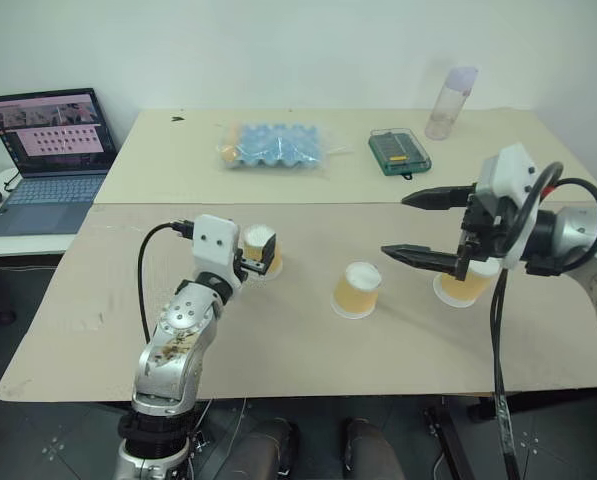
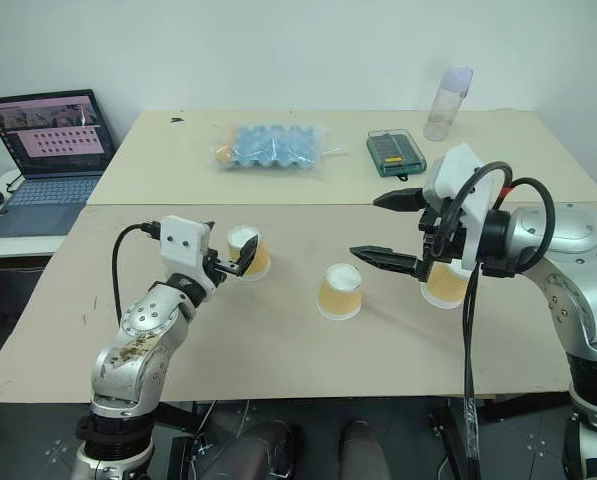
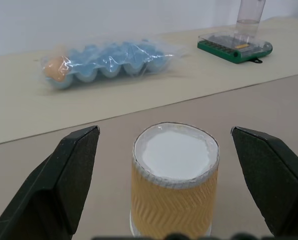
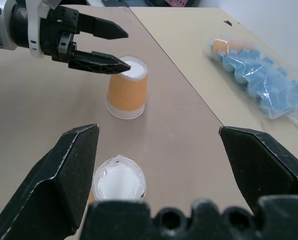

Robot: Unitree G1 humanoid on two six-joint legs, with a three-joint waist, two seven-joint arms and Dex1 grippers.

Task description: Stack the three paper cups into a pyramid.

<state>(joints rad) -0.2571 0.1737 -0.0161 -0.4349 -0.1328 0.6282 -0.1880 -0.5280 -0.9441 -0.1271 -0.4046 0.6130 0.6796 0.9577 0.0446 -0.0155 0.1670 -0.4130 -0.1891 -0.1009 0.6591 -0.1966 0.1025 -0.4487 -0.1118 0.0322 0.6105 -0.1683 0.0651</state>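
Three paper cups stand upside down in a row on the brown table, white bases up. My left gripper (image 1: 254, 262) is open and level, its fingers either side of the left cup (image 3: 174, 190) with a gap on each side. The middle cup (image 1: 357, 290) stands alone. My right gripper (image 1: 395, 226) hangs open above the table between the middle cup and the right cup (image 1: 465, 287), holding nothing; its wrist partly hides the right cup. The right wrist view looks down on the left gripper (image 4: 128, 50), the left cup (image 4: 127, 92) and the middle cup (image 4: 118, 183).
On the far table lie a blue egg tray in a plastic bag (image 1: 273, 145), a green box (image 1: 398, 150) and a tall clear bottle (image 1: 452, 101). An open laptop (image 1: 48, 160) sits on a side desk at the far left.
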